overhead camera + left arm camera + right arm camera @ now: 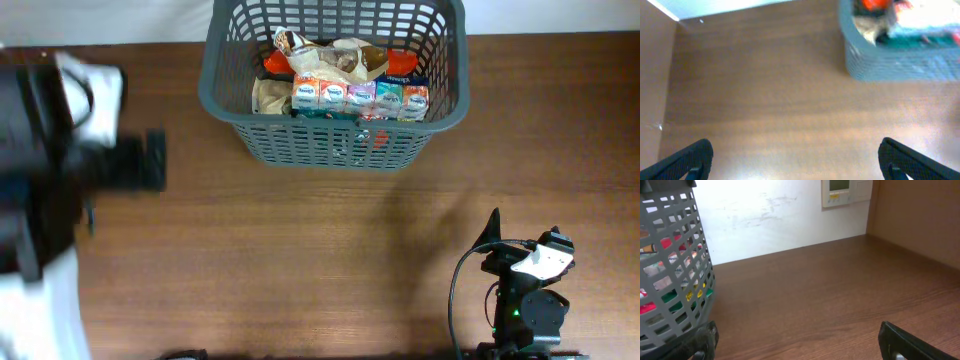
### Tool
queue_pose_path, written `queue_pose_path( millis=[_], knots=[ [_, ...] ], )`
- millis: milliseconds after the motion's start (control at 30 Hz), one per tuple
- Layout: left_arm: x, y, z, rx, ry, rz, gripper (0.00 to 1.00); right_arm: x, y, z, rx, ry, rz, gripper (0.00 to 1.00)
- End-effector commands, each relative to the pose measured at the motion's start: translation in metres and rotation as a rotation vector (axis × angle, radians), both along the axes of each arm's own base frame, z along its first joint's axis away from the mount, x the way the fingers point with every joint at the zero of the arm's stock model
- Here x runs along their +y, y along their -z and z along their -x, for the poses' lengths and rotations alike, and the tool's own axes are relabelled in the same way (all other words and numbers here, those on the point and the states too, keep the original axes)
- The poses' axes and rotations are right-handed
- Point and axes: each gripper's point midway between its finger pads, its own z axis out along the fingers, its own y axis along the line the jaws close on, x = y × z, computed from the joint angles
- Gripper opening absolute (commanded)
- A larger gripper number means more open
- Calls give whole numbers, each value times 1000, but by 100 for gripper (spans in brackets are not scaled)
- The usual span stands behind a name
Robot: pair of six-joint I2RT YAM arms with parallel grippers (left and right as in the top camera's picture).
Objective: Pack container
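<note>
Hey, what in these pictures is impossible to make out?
- Lower packets in the basket: overhead, covered by the top packets.
- Packet print: left wrist view, blurred.
- Left arm: overhead, blurred.
- Most of the basket: right wrist view, cut by the left edge.

The container (300,146), a dark grey plastic basket with a rolled rim and lattice-slotted sides, stands upright at the far edge of the table (300,260), near its middle, holding colourful packets (360,97).

Overhead looks down; wrist views share container (330,145).
</note>
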Motion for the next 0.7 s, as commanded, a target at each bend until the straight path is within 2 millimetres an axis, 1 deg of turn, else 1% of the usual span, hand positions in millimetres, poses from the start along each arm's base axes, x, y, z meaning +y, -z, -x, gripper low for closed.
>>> queue_pose_path(
  millis=[0, 100, 133, 167, 233, 267, 300, 400, 467, 567, 600, 667],
  knots=[
    [-4, 3, 23, -104, 16, -10, 99, -1, 1, 1, -1, 10, 4, 99],
    [-19, -21, 17, -368, 72, 31, 99, -1, 1, 1, -1, 10, 4, 99],
    [-24, -29, 17, -473, 90, 40, 99, -1, 1, 1, -1, 10, 4, 99],
    [-27, -34, 18, -560, 100, 39, 99, -1, 1, 1, -1, 10, 4, 99],
    [-31, -33, 23, -678, 121, 32, 99, -1, 1, 1, -1, 10, 4, 99],
    [-33, -26, 27, -732, 129, 29, 99, -1, 1, 1, -1, 10, 4, 99],
    [-34, -17, 30, -763, 131, 27, 99, -1, 1, 1, -1, 10, 4, 99],
    [-34, 32, 40, -788, 132, 24, 99, -1, 1, 1, -1, 10, 4, 99],
    [-34, 69, 46, -766, 131, 27, 99, -1, 1, 1, -1, 10, 4, 99],
    [-39, 112, 52, -735, 155, 43, 99, -1, 1, 1, -1, 10, 4, 99],
    [-39, 133, 52, -718, 156, 46, 99, -1, 1, 1, -1, 10, 4, 99],
    [-39, 157, 52, -696, 156, 48, 99, -1, 1, 1, -1, 10, 4, 99]
  ],
)
